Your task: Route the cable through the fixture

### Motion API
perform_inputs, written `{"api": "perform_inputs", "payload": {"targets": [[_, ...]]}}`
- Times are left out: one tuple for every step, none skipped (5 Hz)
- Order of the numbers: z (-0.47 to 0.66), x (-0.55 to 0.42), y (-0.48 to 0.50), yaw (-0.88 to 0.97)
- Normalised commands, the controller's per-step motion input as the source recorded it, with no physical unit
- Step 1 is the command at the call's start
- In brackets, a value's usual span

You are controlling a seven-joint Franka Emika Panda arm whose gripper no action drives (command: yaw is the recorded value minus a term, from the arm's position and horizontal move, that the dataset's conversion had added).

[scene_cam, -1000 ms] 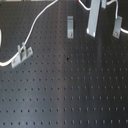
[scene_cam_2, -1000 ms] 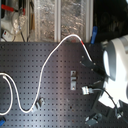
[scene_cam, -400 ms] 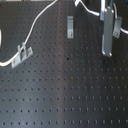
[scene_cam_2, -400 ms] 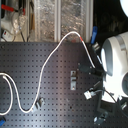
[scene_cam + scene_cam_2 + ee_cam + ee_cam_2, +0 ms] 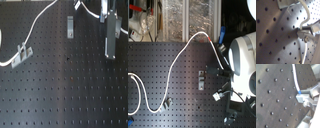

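The cable [image 5: 176, 64] is a long white cord. In the second exterior view it loops over the black pegboard from that view's left and arches up to a red band [image 5: 208, 36]. It then drops to my gripper [image 5: 223, 72]. In the first exterior view the cable [image 5: 35, 27] runs past a metal clip [image 5: 21, 54]; a second clip [image 5: 70, 26] stands apart from it. My gripper [image 5: 110, 55] hangs just above the board, right of that clip. In both wrist views the fingers [image 5: 306, 99] are closed on the cable [image 5: 296, 79]; a blue mark shows only in the first wrist view [image 5: 307, 15].
The black pegboard [image 5: 65, 95] fills the first exterior view. The white robot body [image 5: 242, 60] and dark wiring stand at the second exterior view's right. Shelving and clutter [image 5: 173, 20] lie beyond the board's far edge in the second exterior view.
My gripper has moved right and lower in the first exterior view, bringing the held cable end with it. The cable's arch has shifted in the second exterior view.
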Motion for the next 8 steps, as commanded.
{"api": "perform_inputs", "payload": {"targets": [[0.0, -0.508, 0.057, -0.38], [0.0, -0.163, 0.137, -0.16], [0.0, -0.391, 0.053, -0.23], [0.0, -0.366, 0.107, -0.47], [-0.01, -0.101, 0.481, 0.1], [0.01, -0.011, 0.059, -0.02], [0.04, -0.076, 0.486, 0.0], [0.03, -0.108, 0.669, 0.0]]}}
